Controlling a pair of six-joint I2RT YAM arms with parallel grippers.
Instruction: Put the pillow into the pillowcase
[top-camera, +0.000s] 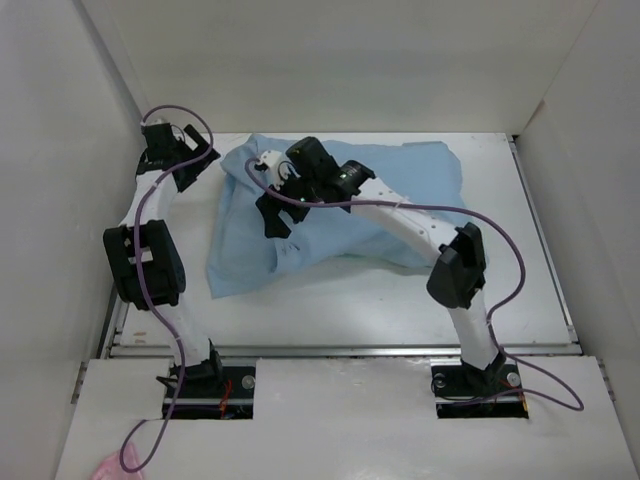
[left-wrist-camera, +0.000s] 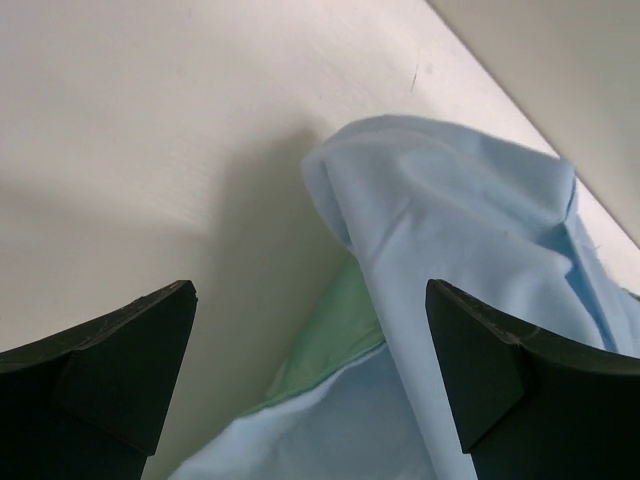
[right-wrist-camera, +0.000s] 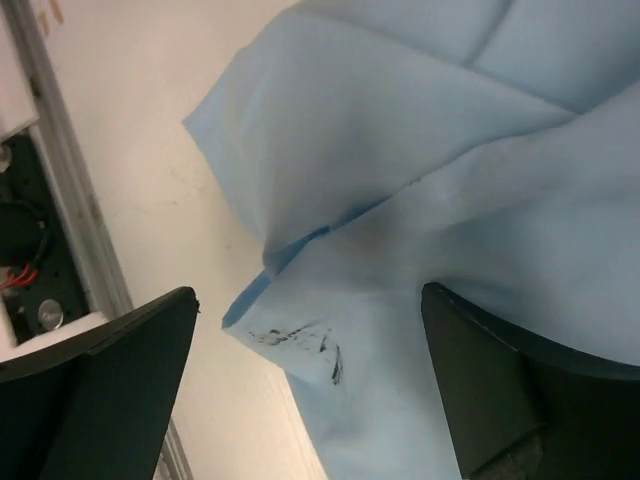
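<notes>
Both arms' jaws gape empty over the rumpled light-blue fabric pillowcase (top-camera: 240, 245); we judge they're lining up an edge grip.

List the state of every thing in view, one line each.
pillowcase: rumpled, lying on the table, blue face out, a strip of green face showing at one corner, dark smudges near another.
pillow: no white cushion shows; cannot tell if it is inside.
left jaws: wide open, empty, by the pillowcase's far left corner.
right jaws: wide open, over the cloth, gripping nothing.
</notes>
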